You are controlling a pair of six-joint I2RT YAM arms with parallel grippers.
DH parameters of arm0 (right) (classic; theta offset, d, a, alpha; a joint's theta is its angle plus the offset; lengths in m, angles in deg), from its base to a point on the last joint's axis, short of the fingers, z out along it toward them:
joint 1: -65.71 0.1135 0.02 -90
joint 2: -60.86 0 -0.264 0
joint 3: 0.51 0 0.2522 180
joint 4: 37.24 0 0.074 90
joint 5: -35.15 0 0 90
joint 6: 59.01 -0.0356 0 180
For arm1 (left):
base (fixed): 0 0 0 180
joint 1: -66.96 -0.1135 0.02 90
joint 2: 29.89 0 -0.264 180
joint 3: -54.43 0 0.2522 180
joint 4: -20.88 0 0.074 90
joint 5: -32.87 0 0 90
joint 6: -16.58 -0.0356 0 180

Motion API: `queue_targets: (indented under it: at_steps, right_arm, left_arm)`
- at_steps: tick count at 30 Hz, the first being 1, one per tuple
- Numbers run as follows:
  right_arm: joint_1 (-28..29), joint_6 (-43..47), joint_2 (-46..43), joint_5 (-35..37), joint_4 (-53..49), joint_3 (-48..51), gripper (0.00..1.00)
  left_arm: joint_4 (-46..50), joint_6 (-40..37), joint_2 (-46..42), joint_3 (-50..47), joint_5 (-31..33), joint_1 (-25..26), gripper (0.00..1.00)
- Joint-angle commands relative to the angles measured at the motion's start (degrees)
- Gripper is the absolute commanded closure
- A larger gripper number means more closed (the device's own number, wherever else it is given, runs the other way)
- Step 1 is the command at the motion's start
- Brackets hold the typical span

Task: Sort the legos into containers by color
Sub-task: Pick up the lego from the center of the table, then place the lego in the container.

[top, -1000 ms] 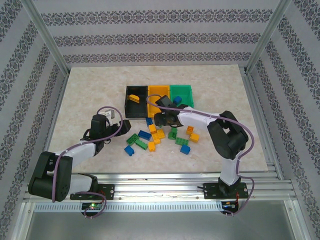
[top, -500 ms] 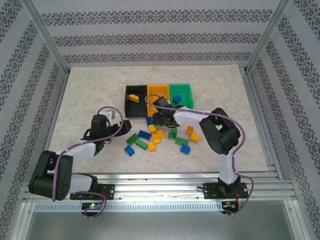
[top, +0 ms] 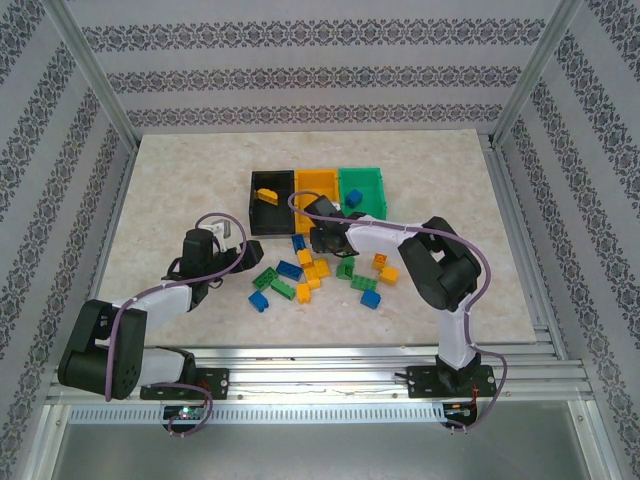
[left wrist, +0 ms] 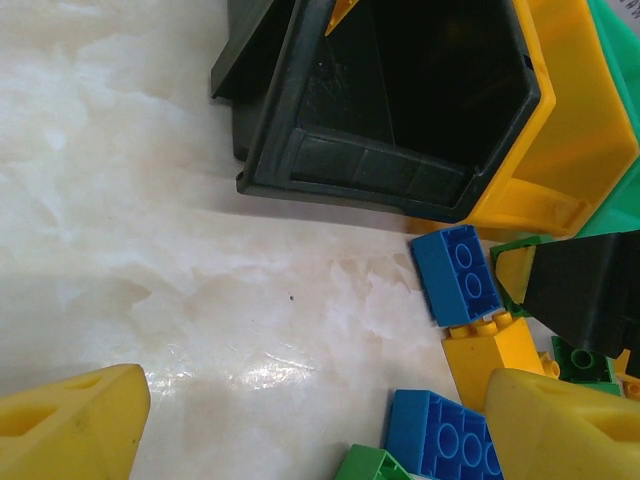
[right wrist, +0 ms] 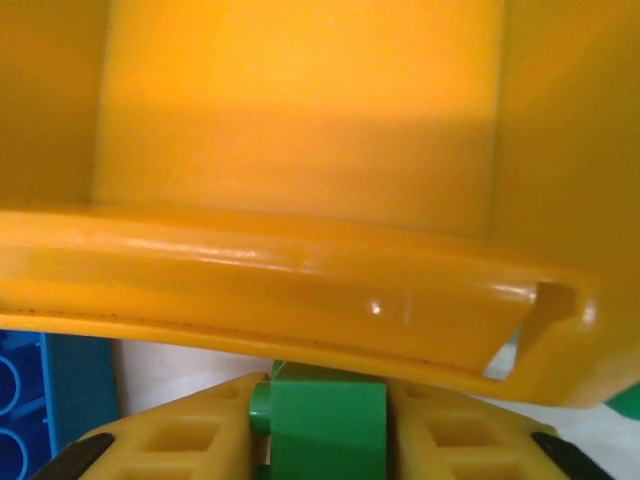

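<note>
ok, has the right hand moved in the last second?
Yes. The right hand has come down a little at the front rim of the orange bin, shut on a green lego.

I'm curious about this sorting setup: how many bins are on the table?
3, in a row: the black bin on the left, the orange-yellow bin in the middle, the green bin on the right.
</note>
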Motion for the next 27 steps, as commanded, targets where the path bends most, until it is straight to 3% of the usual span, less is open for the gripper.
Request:
queue_targets:
  at_steps: [1, 10, 19, 21, 24, 27]
  right_arm:
    - [2.1, 1.2, -2.8, -2.0, -1.3, 1.1, 0.76]
    - [0.7, 5.3, -8.2, -0.7, -2.6, -2.7, 0.84]
    - [-4.8, 7.8, -1.7, -3.7, -5.0, -16.7, 0.83]
    - [-5.6, 8.3, 0.3, -3.9, -6.1, -20.1, 0.77]
    - [-6.0, 8.8, 1.4, -3.4, -7.6, -22.8, 0.51]
    - [-5.6, 9.1, -0.5, -2.8, -7.5, -20.7, 0.47]
  left_arm:
    - [-3.1, 0.6, 0.6, -0.4, -1.3, -0.7, 0.13]
    - [-2.9, 0.6, 2.2, 0.4, -2.0, -0.7, 0.13]
    - [-1.4, 0.6, 0.2, 0.6, -2.5, -0.7, 0.13]
    - [-1.7, 0.8, -0.1, 0.5, -3.1, -0.7, 0.13]
    - [-1.9, 0.9, 0.1, 0.4, -3.1, -0.7, 0.13]
    - [-2.2, 0.8, 0.8, 0.4, -2.7, -0.7, 0.13]
